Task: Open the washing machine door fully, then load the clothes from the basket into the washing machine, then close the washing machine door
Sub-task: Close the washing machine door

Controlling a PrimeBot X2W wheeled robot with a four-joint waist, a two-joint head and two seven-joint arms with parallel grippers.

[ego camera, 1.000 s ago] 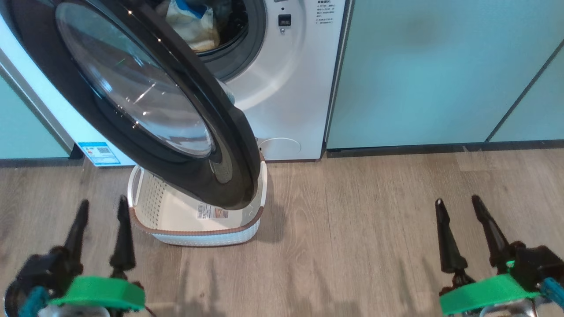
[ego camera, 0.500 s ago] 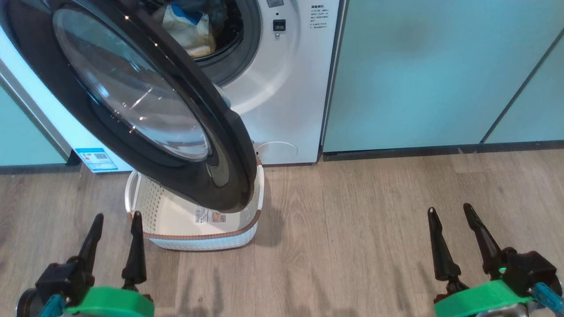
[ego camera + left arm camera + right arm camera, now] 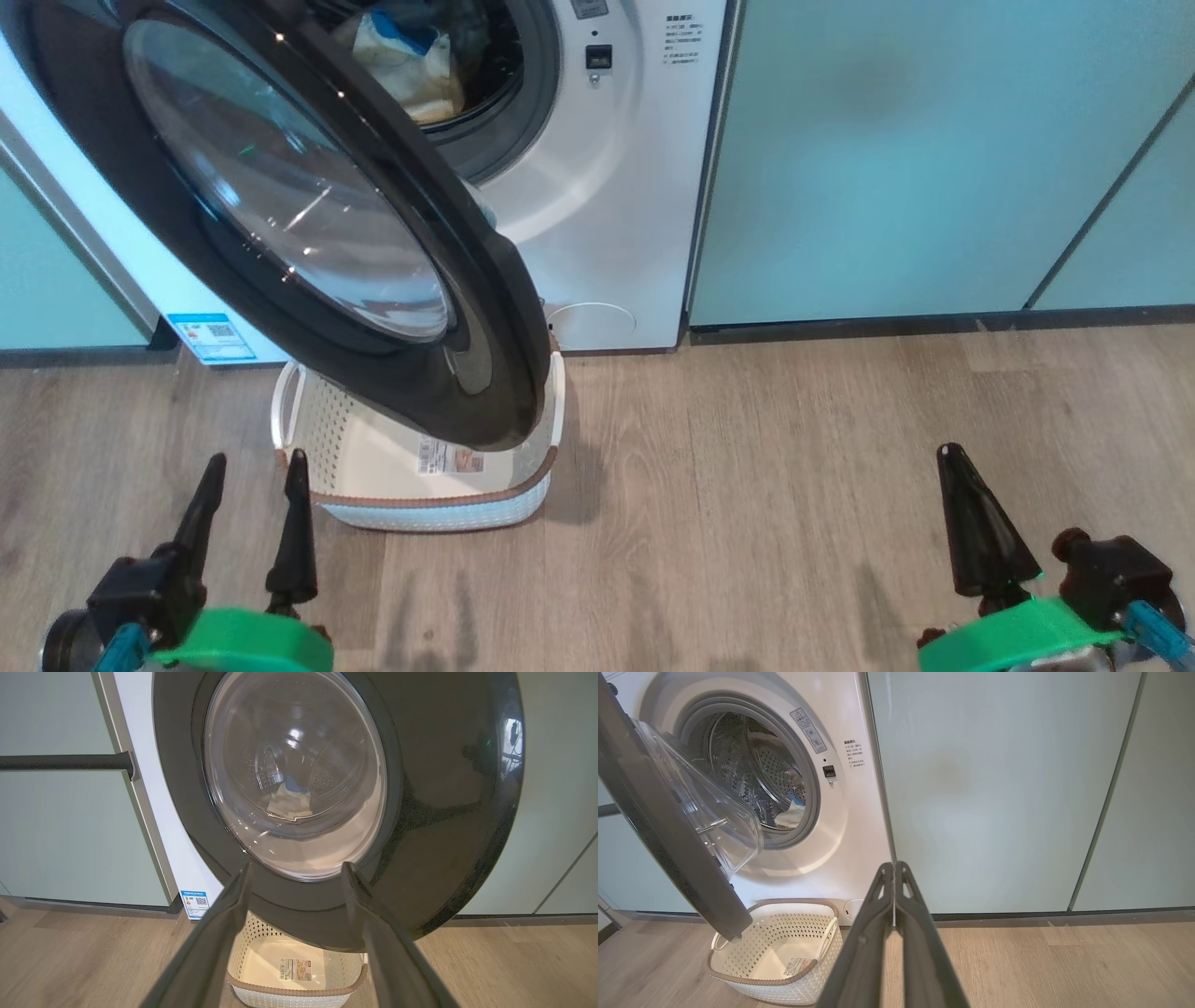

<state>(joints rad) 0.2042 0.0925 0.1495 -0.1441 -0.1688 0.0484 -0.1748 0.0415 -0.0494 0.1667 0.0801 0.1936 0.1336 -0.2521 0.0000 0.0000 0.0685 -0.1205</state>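
- Your left gripper [image 3: 257,459] hung low on the left over the wood floor [image 3: 747,523], its two fingers spread apart and holding nothing.
- Your right gripper [image 3: 952,459] sat low on the right, fingers pressed together on nothing.
- The washing machine door [image 3: 485,373] stood swung open, its lower edge above the basket [image 3: 439,509].
- The basket rested on the floor just before the washing machine [image 3: 607,205], its bottom label showing.
- The clothes [image 3: 401,65] lay inside the drum.

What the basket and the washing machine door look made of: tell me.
The basket: seemingly moulded plastic, matt cream, given its evenly perforated walls. The washing machine door: glossy black rim, probably plastic, showing sharp reflections; its centre bowl is clear, glass or plastic.
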